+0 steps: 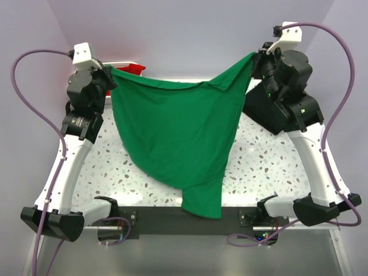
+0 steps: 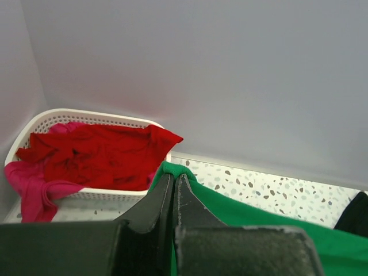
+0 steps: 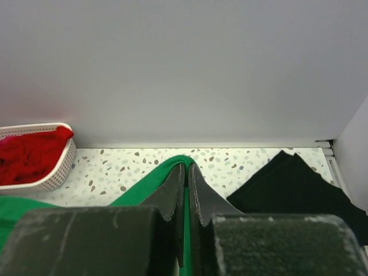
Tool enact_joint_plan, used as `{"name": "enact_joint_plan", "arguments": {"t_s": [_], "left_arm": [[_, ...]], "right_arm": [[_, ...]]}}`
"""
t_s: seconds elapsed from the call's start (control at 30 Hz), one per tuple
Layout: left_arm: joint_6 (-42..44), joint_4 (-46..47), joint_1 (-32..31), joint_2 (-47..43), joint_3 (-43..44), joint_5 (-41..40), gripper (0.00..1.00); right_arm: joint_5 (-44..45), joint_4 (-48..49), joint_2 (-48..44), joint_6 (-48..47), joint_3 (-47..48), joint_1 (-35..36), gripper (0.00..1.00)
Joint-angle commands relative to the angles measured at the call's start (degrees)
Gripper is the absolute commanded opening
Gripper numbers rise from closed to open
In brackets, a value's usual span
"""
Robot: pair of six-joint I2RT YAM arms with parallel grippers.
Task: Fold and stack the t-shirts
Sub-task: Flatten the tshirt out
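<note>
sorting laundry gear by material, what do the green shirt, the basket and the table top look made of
Green t-shirt: soft matte knit cloth, probably cotton jersey; it hangs in limp folds.
Basket: white moulded plastic by the look, with a regular lattice of holes.
Table top: smooth white surface with dark flecks, terrazzo-look; stone or laminate cannot be told.

a hanging t-shirt (image 1: 178, 144) stretches between the left end effector (image 1: 108, 71) at the far left and the right end effector (image 1: 254, 56) at the far right, each clamped on a top corner, its lower end toward the counter's (image 1: 270, 167) near edge. a basket (image 2: 86, 113) sits in the far left corner with heaped t-shirts (image 2: 98, 155) in it, one spilling over its left rim. a folded t-shirt (image 3: 287, 184) lies at the far right.
</note>
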Motion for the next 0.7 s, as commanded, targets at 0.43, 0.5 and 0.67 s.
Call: {"name": "enact_joint_plan", "arguments": {"t_s": [0.43,0.5,0.67], "left_arm": [[2.0,-0.2,0.2,-19.2,-0.3,-6.5,0.00],[2.2,-0.2,0.2,-22.1,-0.1,-6.7,0.00],[2.7,-0.7,0.2,-25.8,1.3,-7.5,0.00]], "right_arm": [[2.1,2.6,-13.6,-3.7,5.1,0.0,0.00],[1.9,3.1,-15.5,-4.2,5.6,0.0,0.00],[0.6,3.1,-17.5,-5.6,8.3,-0.1,0.00]]}}
